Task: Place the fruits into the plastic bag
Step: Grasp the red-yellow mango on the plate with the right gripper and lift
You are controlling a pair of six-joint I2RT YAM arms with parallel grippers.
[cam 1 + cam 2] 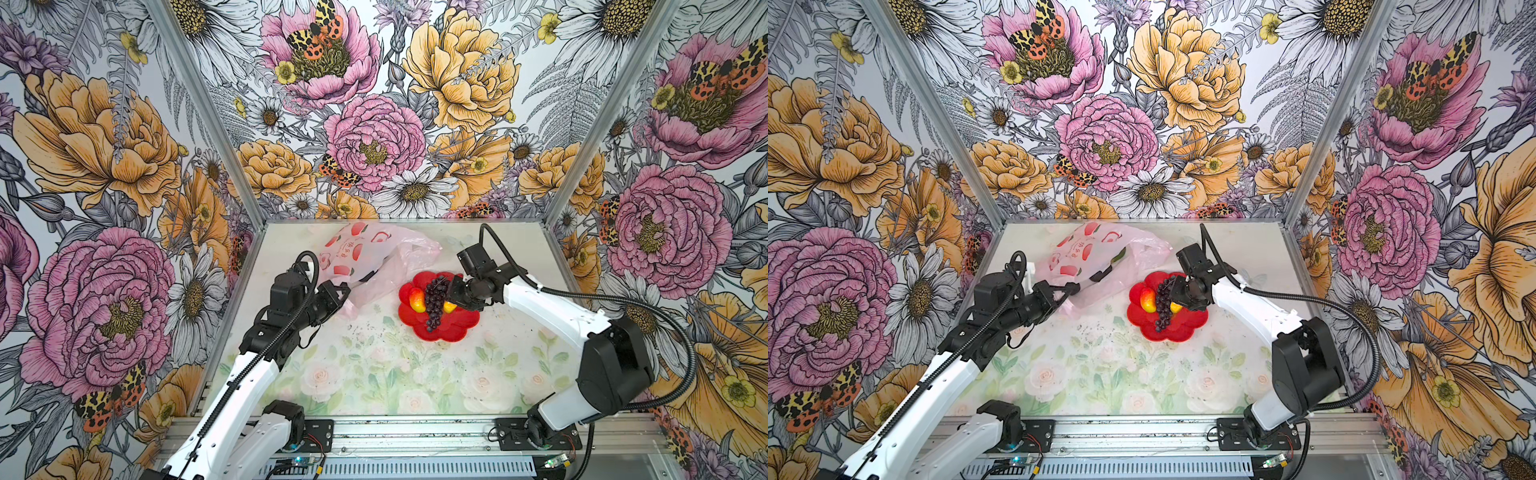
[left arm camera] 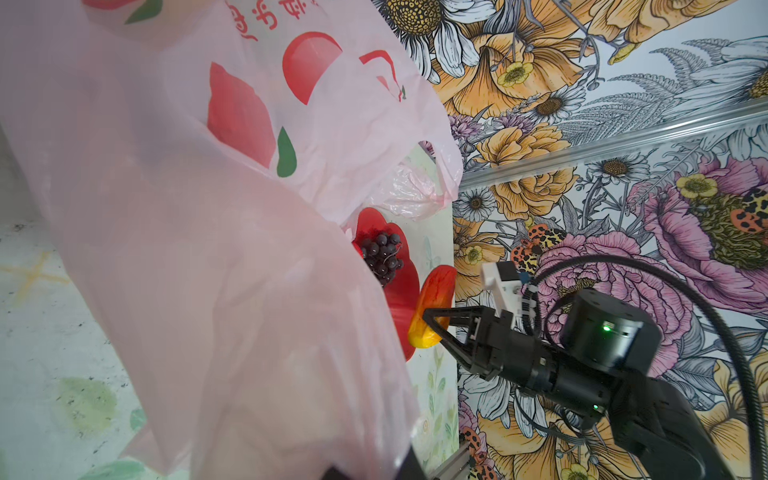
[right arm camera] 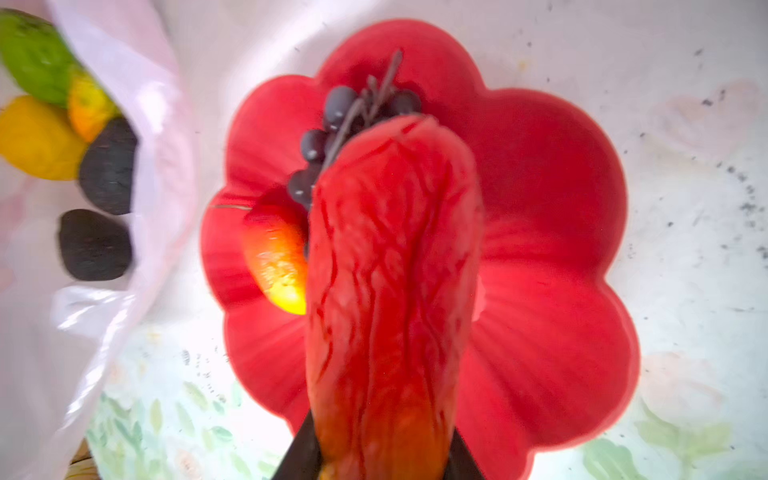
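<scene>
Jaws of the right gripper (image 2: pixel 432 326) are closed on a long red-and-yellow toy fruit (image 3: pixel 390 270), held over the red flower-shaped plate (image 1: pixel 457 326), where a purple grape bunch (image 1: pixel 435 301) and a red-yellow peach (image 1: pixel 417 300) lie. The thin pink plastic bag (image 1: pixel 374 257) is pinched at its edge by the left gripper (image 1: pixel 343 291). Only in the right wrist view are its contents seen plainly: two dark avocados (image 3: pixel 108 166) and a yellow fruit (image 3: pixel 37 137).
</scene>
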